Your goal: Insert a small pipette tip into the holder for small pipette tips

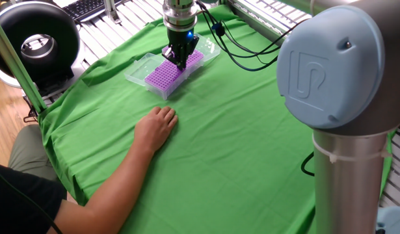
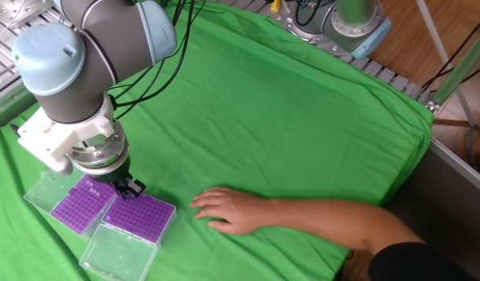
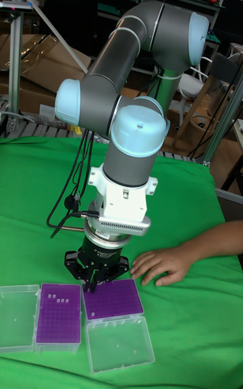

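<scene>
Gripper [image 3: 91, 286] low betw. two purple racks [image 3: 113, 298]; jaws narrow, poss. holding tip, can't tell.

UR logo embossed on joint cap [image 1: 330, 68].

A matt green cloth [image 2: 302, 117], creased at the edges, covers the bench. The two tip racks [image 3: 113, 298] are matt purple plastic with clear, glossy plastic lids [image 3: 118, 343]. The arm [image 3: 135, 139] has smooth grey tubes with glossy pale-blue caps; its black fingers [image 3: 89, 286] look matt.
</scene>
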You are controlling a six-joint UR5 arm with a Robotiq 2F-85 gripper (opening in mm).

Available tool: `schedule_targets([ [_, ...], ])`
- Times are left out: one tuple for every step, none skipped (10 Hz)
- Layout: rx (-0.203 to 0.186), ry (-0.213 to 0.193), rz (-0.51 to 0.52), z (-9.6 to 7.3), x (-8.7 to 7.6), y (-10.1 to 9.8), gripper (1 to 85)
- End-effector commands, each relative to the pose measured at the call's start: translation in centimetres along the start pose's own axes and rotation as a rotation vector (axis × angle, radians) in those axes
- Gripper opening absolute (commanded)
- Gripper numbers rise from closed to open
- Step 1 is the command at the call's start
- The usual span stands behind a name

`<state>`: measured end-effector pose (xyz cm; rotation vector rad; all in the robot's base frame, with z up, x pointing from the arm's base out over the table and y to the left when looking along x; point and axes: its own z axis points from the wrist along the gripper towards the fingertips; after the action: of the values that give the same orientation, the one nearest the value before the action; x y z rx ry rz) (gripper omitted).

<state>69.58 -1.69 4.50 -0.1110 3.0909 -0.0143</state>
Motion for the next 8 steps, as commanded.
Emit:
schedule_targets([
  [-0.013, -0.008, 0.005, 0.05, -0.24, 0.17, 18.3],
  [-0.012, -0.009, 0.005, 0.1, -0.3, 0.16, 18.3],
  [-0.014, -0.011, 0.007, 0.15, -0.36, 0.19, 18.0],
  [-0.015, -0.013, 0.008, 0.18, -0.39, 0.21, 17.3],
  [-0.017, -0.014, 0.011, 0.19, -0.41, 0.23, 15.7],
  [-0.017, -0.014, 0.016, 0.18, -0.41, 0.22, 13.3],
  [-0.017, -0.014, 0.022, 0.15, -0.4, 0.22, 10.0],
  [-0.017, -0.013, 0.024, 0.04, -0.33, 0.19, 8.0],
])
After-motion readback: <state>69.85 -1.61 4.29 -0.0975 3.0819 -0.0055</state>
